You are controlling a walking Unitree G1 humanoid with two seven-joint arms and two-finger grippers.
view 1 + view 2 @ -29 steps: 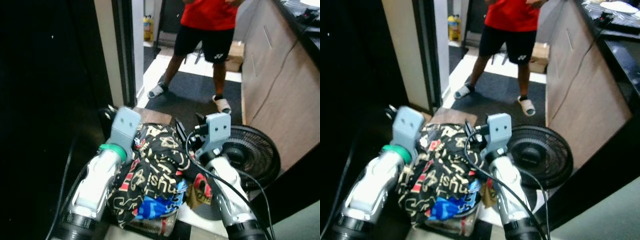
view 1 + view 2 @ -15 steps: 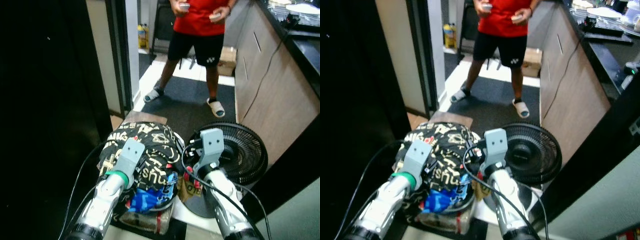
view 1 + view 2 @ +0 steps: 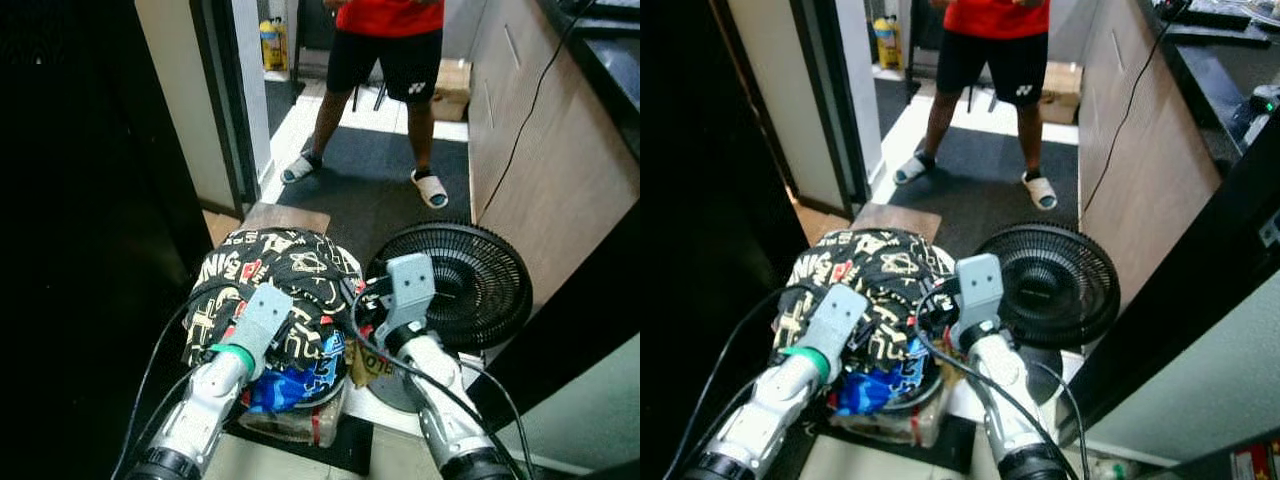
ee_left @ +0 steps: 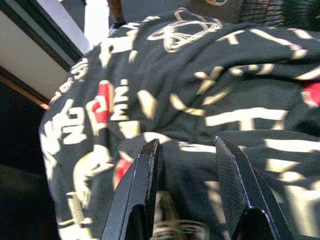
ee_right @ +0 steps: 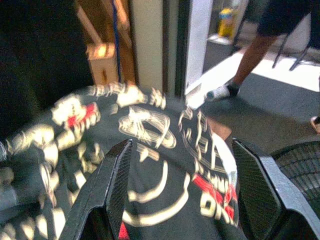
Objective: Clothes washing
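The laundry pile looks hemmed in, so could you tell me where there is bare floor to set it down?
Bare floor: the dark mat between the laundry pile and the person. It is crowded right of the pile, where the fan stands, with a dark wall on its left.

Person (image 3: 385,60) cut off above waist; laundry pile (image 5: 150,165) perhaps motion-blurred

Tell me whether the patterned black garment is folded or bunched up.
Bunched up: the patterned black garment sits in a rounded, creased heap over blue clothing, with no flat folds or squared edges.
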